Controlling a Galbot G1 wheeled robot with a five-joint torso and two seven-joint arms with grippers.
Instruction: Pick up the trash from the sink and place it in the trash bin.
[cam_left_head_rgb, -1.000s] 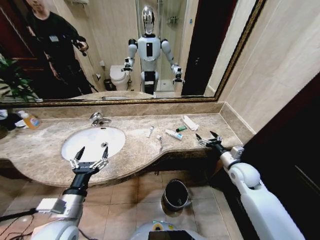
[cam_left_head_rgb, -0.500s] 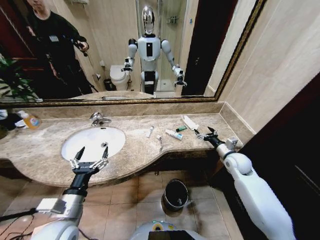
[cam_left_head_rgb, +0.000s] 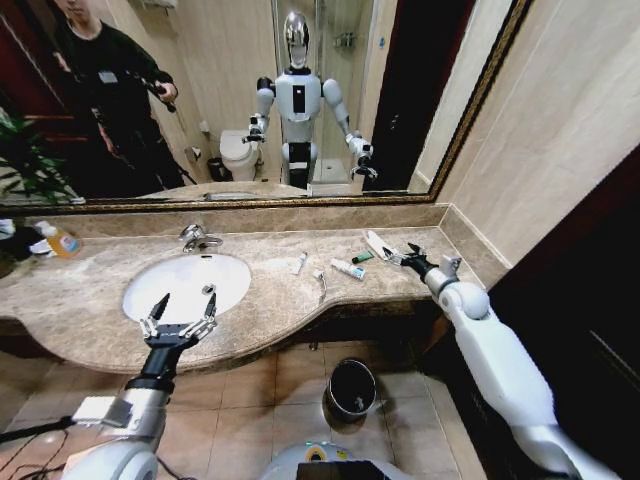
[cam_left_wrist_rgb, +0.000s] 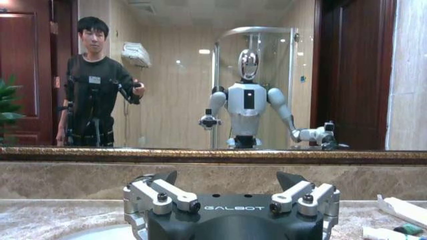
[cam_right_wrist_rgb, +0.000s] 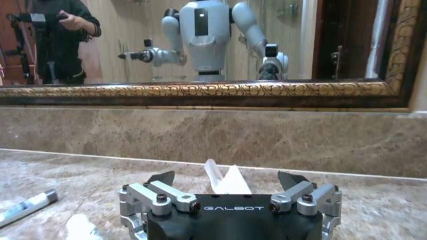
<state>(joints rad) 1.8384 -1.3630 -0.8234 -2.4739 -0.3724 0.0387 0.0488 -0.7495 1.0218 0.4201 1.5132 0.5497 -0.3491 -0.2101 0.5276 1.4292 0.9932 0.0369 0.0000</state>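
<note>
Head cam: I've got the right gripper (cam_left_head_rgb: 411, 256) spread beside the wrapper (cam_left_head_rgb: 379, 245), lined up to grab it; the bin (cam_left_head_rgb: 351, 388) sits on the floor below. The left gripper (cam_left_head_rgb: 180, 318) idles spread at the sink's (cam_left_head_rgb: 140, 283) front rim. Right wrist: wrapper (cam_right_wrist_rgb: 223, 179) dead ahead between the fingers.

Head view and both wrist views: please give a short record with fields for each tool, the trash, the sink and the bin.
right tool: open, over the counter at the white folded wrapper
left tool: open, over the front rim of the sink
trash: wrapper, white-and-green tube, toothbrush, small white tube, all on the counter
trash bin: on the floor below the counter
</note>
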